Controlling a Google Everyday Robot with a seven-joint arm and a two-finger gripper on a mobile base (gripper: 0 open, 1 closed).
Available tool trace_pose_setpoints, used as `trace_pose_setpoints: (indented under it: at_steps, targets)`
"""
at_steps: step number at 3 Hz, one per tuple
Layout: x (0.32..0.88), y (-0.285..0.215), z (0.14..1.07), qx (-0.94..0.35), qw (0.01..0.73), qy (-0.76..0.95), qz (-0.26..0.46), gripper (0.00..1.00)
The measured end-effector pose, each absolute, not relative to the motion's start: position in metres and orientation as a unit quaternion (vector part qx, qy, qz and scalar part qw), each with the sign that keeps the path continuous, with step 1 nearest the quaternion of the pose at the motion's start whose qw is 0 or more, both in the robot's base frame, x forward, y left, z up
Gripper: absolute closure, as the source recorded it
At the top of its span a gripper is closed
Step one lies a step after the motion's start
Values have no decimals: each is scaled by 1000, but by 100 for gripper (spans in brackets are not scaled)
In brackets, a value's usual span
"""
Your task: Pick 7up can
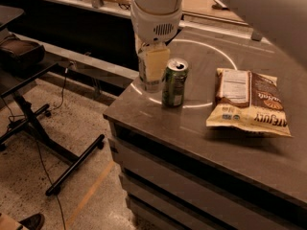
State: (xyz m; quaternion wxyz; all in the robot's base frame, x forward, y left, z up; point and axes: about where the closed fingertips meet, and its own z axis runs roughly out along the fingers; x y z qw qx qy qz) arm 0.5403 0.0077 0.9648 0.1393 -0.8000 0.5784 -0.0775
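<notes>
The 7up can (149, 85) is pale silver-white and stands upright near the table's left corner, mostly covered by my gripper. My gripper (153, 71) hangs from the white wrist above and is shut on the can, with a pale finger pad (156, 62) across its front. The can's bottom sits slightly above the table top. A dark green can (174, 83) stands upright right beside it on the right, very close to the gripper.
A chip bag (249, 102) lies flat on the grey table (192, 128) to the right. The table's left edge is just below the can. A black stand base (33, 128) and cables are on the floor at left.
</notes>
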Motion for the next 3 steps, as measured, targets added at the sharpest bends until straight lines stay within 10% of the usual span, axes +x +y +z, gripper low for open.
trace_pose_setpoints:
  at_steps: [3]
  targets:
    - [528,-2,994,-805,181,561,-73,100]
